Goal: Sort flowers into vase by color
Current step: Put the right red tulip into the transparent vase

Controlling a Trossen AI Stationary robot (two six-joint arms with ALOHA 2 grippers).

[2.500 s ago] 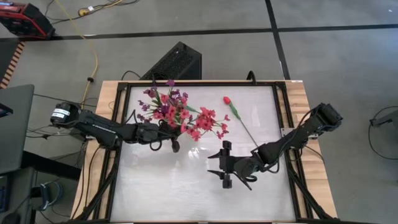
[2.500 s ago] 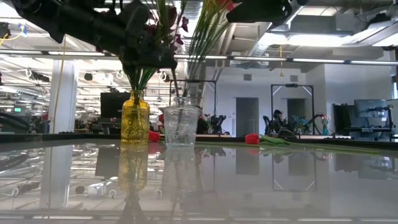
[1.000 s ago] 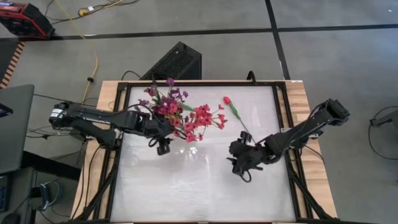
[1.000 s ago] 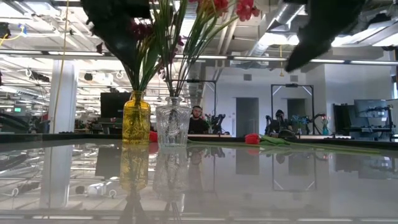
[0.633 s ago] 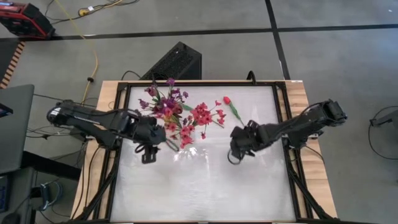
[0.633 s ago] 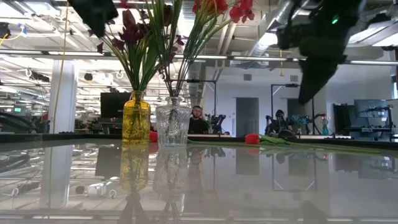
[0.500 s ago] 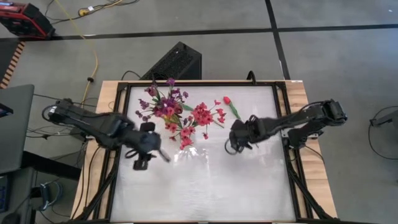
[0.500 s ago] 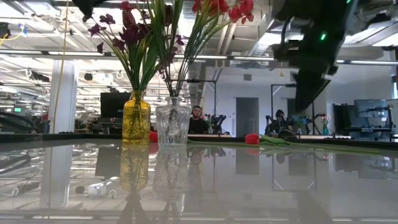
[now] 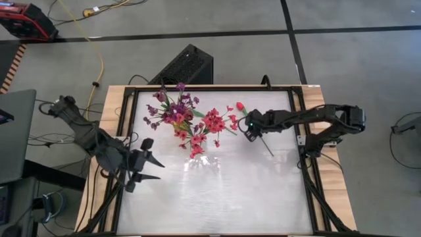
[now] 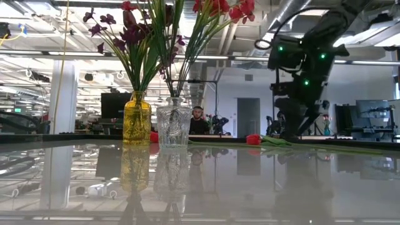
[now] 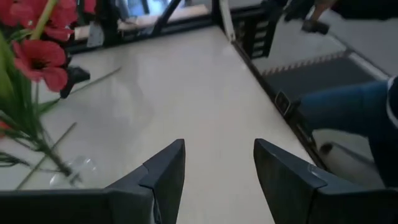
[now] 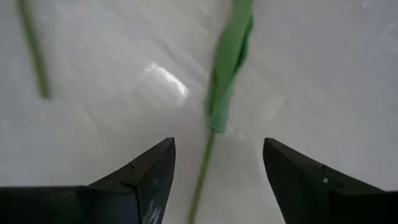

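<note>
One red tulip [image 9: 240,106] lay flat on the counter [image 9: 217,191], its green stem [image 12: 214,127] running toward the right side, well apart from the two vases; another lay behind them. The right tool [image 9: 250,131] hung low directly over that stem, fingers [image 12: 146,171] spread wide to either side of it, touching nothing and holding nothing. Purple sprays [image 10: 119,31] stood in the yellow vase [image 10: 136,119]; red-pink sprays [image 10: 222,7] stood in the clear glass vase [image 10: 174,122] just beside it. The left tool [image 9: 143,168] sat near the counter's left edge, away from the vases, jaws apart and empty. A person [image 10: 198,120] was visible in the room behind.
</note>
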